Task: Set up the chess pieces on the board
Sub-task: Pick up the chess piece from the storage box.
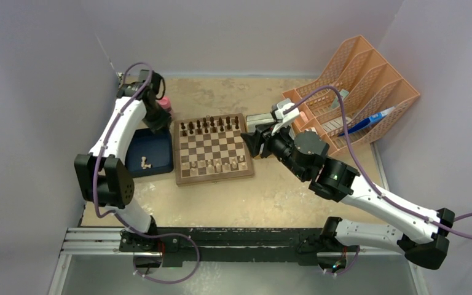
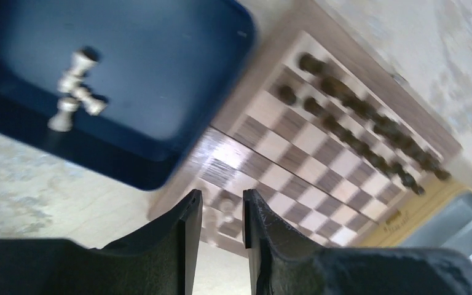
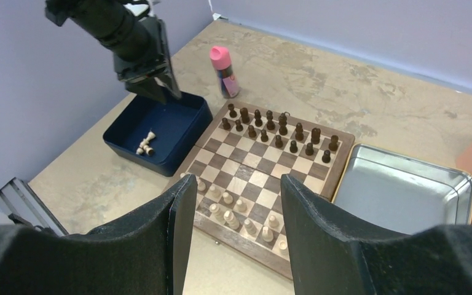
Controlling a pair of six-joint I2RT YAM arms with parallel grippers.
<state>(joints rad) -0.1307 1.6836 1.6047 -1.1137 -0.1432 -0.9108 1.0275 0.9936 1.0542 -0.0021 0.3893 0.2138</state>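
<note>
Left claw (image 2: 221, 196) hangs slightly parted, empty, near a dark blue flat tray (image 3: 160, 165) holding 3 pale wooden chess pieces (image 3: 145, 144); right claw (image 3: 238, 184) gapes wide beside the checked wooden chessboard (image 3: 342, 147).

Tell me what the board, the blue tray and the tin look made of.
The board: wood, matt, grain streaks in its checks. The blue tray: likely plastic, smooth dull walls with rounded corners; cannot be sure. The tin: metal, pale grey sheen, rolled rim.
</note>
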